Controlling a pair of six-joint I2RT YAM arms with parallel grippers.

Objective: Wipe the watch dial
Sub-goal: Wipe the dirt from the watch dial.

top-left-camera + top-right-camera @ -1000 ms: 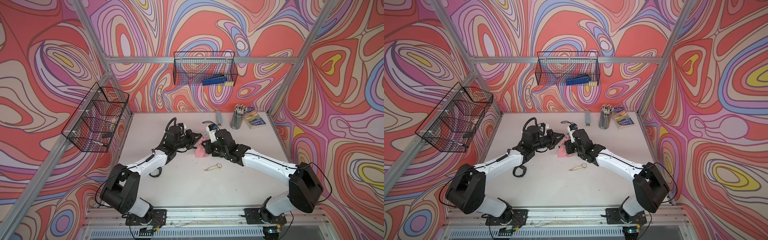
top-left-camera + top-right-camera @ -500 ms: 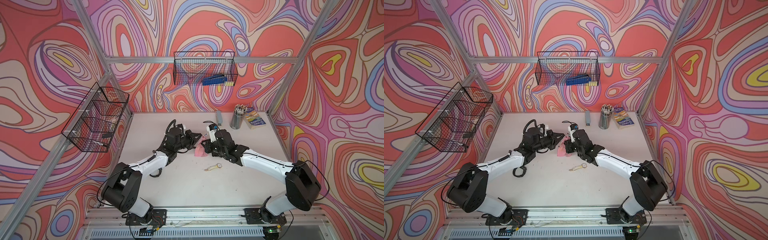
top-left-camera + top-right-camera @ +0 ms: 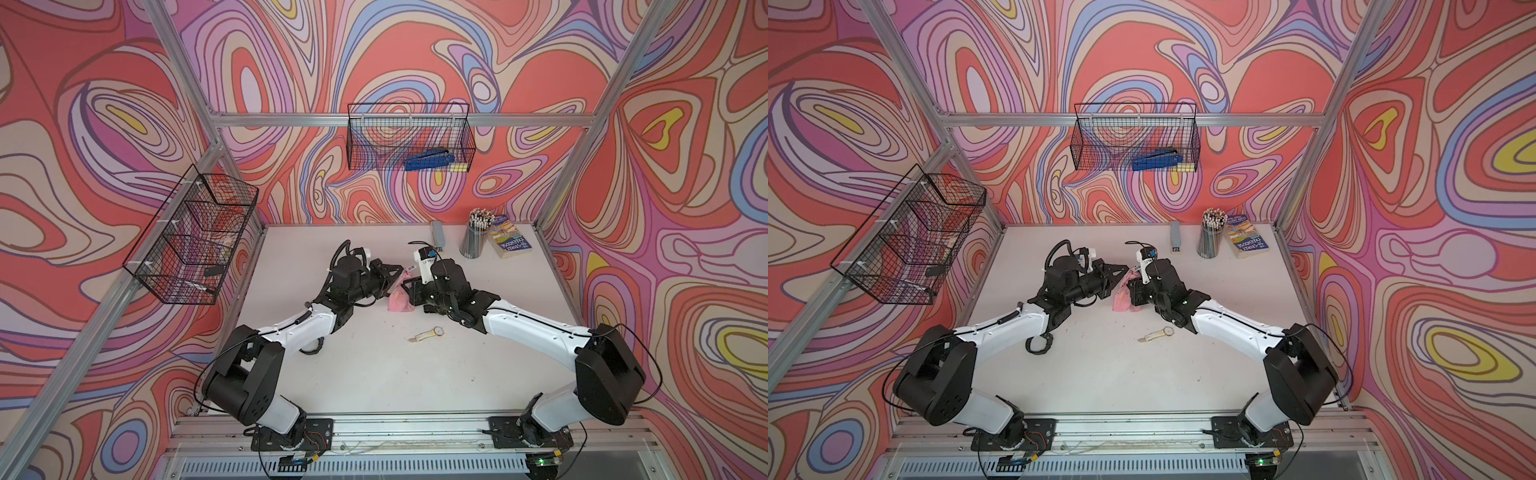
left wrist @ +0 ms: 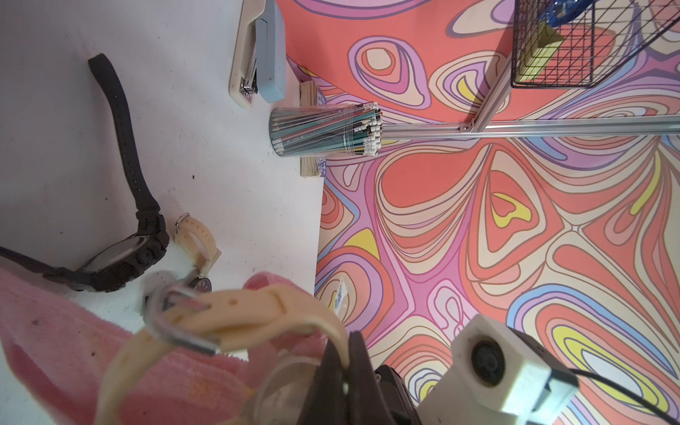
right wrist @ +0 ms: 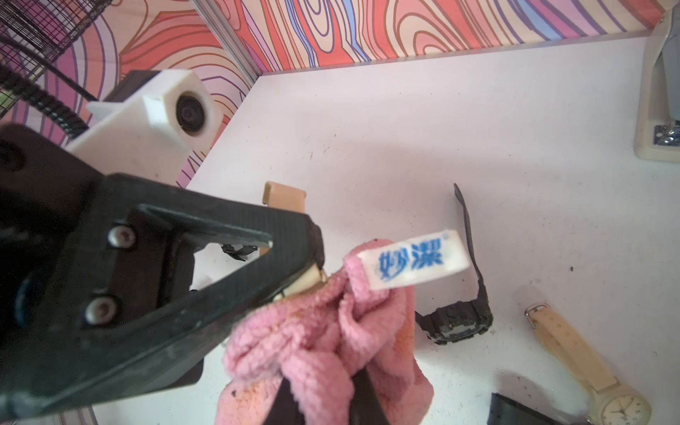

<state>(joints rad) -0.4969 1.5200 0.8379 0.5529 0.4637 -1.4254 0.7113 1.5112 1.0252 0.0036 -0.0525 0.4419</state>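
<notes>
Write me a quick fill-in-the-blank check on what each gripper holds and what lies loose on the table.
1. The right gripper is shut on a bunched cloth coloured ____.
2. The left gripper is shut on a ____ that has a beige strap.
3. On the table lie a spare beige watch and a chunky watch coloured ____.

Missing words: pink; watch; black.
</notes>
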